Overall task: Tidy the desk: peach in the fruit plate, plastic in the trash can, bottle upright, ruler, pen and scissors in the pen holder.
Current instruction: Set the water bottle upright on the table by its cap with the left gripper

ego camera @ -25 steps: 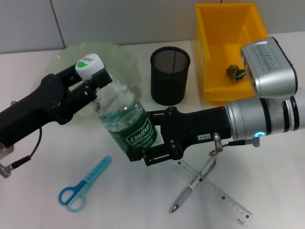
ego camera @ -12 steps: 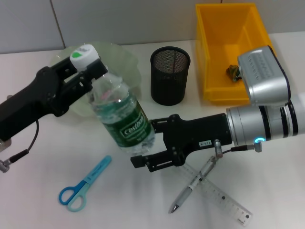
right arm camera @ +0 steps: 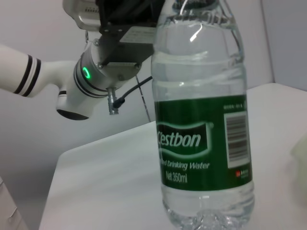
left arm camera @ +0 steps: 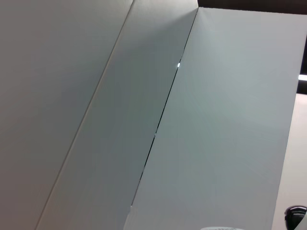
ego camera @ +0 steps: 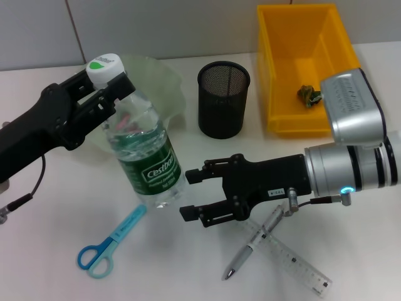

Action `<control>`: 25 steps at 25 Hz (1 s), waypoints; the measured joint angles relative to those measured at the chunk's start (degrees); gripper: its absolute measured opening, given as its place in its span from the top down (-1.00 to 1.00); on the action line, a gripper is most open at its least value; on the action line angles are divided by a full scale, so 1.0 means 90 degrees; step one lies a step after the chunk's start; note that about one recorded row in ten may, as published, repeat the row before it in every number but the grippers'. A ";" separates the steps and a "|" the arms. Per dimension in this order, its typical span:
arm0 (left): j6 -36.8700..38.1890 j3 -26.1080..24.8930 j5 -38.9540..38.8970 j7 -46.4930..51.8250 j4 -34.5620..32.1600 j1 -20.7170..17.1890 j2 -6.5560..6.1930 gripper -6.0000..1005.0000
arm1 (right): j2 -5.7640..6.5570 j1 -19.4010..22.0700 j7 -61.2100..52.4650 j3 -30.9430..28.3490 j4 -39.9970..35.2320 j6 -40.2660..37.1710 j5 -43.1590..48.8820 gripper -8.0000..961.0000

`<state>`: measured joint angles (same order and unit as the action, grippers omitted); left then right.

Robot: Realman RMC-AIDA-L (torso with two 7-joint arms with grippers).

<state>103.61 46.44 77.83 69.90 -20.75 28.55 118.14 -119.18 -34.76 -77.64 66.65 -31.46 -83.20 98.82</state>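
Observation:
The clear water bottle [ego camera: 145,160] with a green label hangs nearly upright above the table, and its white cap [ego camera: 103,65] is at the top. My left gripper [ego camera: 111,88] is shut on its neck just under the cap. My right gripper [ego camera: 188,194] stands open a little to the right of the bottle, apart from it. The right wrist view shows the bottle [right arm camera: 204,124] close up. Blue scissors [ego camera: 109,241], a pen [ego camera: 254,241] and a clear ruler [ego camera: 285,252] lie flat near the front. Crumpled plastic [ego camera: 309,94] lies in the yellow bin [ego camera: 276,69]. Something pink, likely the peach, shows through the bottle.
The black mesh pen holder [ego camera: 223,99] stands behind my right gripper. A pale green plate [ego camera: 160,78] lies behind the bottle and the left arm. The pen lies across the ruler just under my right forearm. The left wrist view shows only wall panels.
The bottle went from tilted to nearly upright and moved left. My right gripper let go of its body and drew back to the right. The left gripper stayed shut on the neck.

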 joint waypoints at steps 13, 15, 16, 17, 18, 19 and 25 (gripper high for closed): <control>-0.0343 -0.0186 0.0028 -0.0741 -0.0545 -0.0495 -0.0016 0.12 | -0.0026 0.0388 0.0608 -0.0219 0.0040 0.0187 -0.0328 -0.61; -0.0481 -0.0250 0.0028 -0.0926 -0.0546 -0.0554 -0.0020 0.12 | -0.0025 0.0452 0.0721 -0.0219 0.0048 0.0165 -0.0439 -0.61; -0.0540 -0.0280 0.0031 -0.1005 -0.0546 -0.0578 -0.0020 0.12 | -0.0025 0.0473 0.0749 -0.0219 0.0048 0.0160 -0.0464 -0.61; -0.0614 -0.0304 0.0035 -0.1103 -0.0546 -0.0605 -0.0021 0.12 | -0.0024 0.0493 0.0770 -0.0219 0.0049 0.0155 -0.0480 -0.61; -0.0742 -0.0330 0.0035 -0.1225 -0.0541 -0.0646 -0.0021 0.12 | -0.0024 0.0499 0.0784 -0.0219 0.0061 0.0152 -0.0488 -0.61; -0.0838 -0.0351 0.0029 -0.1304 -0.0532 -0.0675 -0.0018 0.12 | -0.0023 0.0502 0.0794 -0.0219 0.0074 0.0150 -0.0491 -0.61; -0.1241 -0.0555 0.0023 -0.1519 -0.0507 -0.0755 -0.0005 0.12 | -0.0020 0.0542 0.0798 -0.0219 0.0117 0.0149 -0.0496 -0.61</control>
<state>92.44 41.44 78.03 56.23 -25.31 21.75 118.09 -119.35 -29.89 -70.46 64.68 -30.41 -81.86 94.36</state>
